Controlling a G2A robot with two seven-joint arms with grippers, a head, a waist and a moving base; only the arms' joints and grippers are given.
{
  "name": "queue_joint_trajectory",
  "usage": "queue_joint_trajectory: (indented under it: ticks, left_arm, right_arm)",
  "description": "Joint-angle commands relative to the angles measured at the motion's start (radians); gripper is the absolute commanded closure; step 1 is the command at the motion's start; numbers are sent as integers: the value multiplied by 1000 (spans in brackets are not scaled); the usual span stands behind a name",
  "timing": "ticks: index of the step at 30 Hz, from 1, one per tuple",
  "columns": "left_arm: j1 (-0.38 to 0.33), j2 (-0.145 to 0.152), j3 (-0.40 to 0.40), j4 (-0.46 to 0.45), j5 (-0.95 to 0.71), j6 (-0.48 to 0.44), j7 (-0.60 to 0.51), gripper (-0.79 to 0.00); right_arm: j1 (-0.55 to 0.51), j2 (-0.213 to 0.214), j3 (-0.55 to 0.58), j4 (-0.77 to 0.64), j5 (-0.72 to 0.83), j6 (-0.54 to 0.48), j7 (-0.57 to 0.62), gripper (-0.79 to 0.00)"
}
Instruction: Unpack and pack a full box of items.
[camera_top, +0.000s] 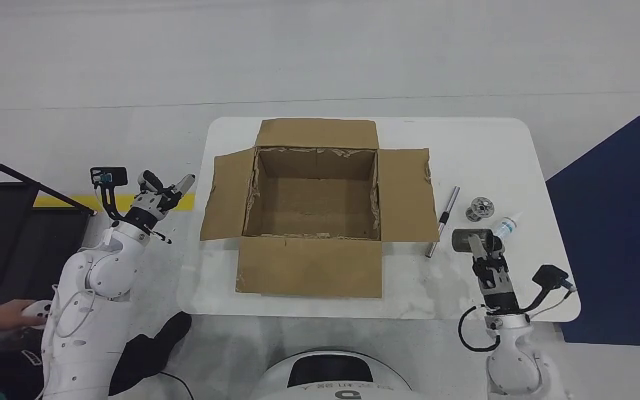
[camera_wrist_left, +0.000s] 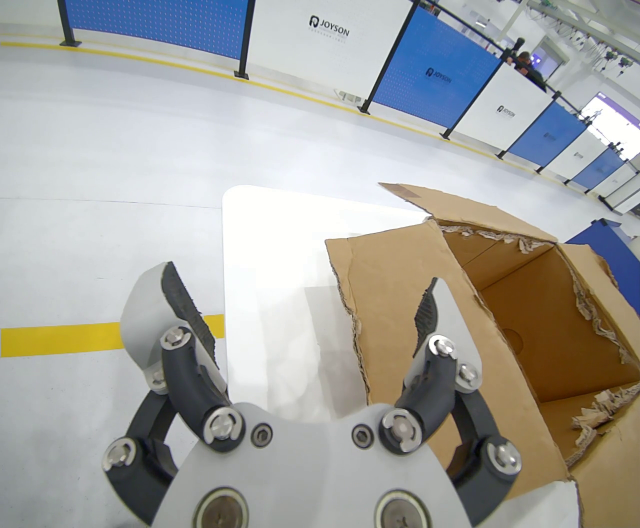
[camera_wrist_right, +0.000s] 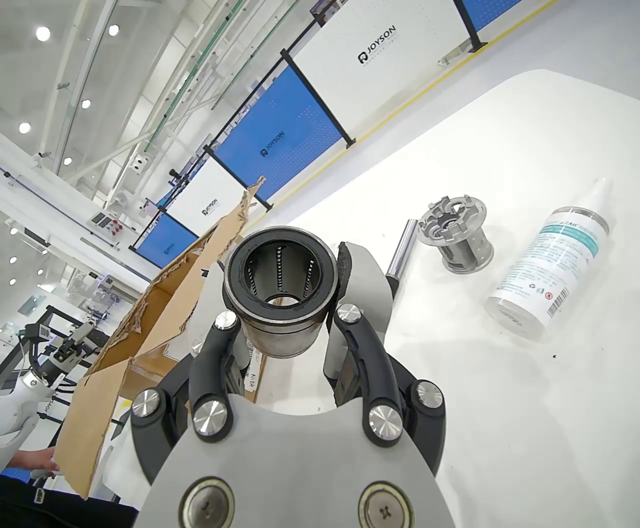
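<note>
While the box sits open mid-frame, my right gripper clamps a bearing at lower right, near the bottle — my left gripper, jaws wide and empty, hangs beyond the left edge of the table.

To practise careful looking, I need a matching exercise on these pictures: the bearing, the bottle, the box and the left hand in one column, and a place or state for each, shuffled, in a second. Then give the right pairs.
Column one
1. metal bearing
2. white bottle
3. cardboard box
4. left hand

Column two
A. lying on its side on the table
B. open, holding nothing, beside the table's edge
C. gripped in the right hand
D. standing mid-table with its flaps spread open

Pairs: 1-C, 2-A, 3-D, 4-B
</note>
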Motion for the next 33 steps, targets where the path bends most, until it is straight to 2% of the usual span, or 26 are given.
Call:
queue_joint_trajectory:
  ticks: [1, 4, 11, 14, 18, 23, 28, 33]
  left_arm:
    - [0, 0, 0, 0, 0, 0, 0, -785]
    - [0, 0, 0, 0, 0, 0, 0, -785]
    - [0, 0, 0, 0, 0, 0, 0, -785]
    - [0, 0, 0, 0, 0, 0, 0, -785]
    - [0, 0, 0, 0, 0, 0, 0, -785]
    - [0, 0, 0, 0, 0, 0, 0, -785]
    - [0, 0, 0, 0, 0, 0, 0, -785]
    - [0, 0, 0, 0, 0, 0, 0, -785]
  right_arm:
    - [0, 0, 0, 0, 0, 0, 0, 0]
    - [12, -2, -22, -5, 69, -16, -16, 0]
    - [64, -8, -145, -122, 57, 28, -16, 0]
    - [53, -9, -194, -198, 27, 36, -17, 0]
    - [29, -10, -266, -288, -53, 39, -16, 0]
    - [30, -11, -438, -369, -332, 99, 25, 0]
    - [106, -21, -650, -339, -589, 280, 78, 0]
    - [289, -46, -798, -205, -648, 498, 178, 0]
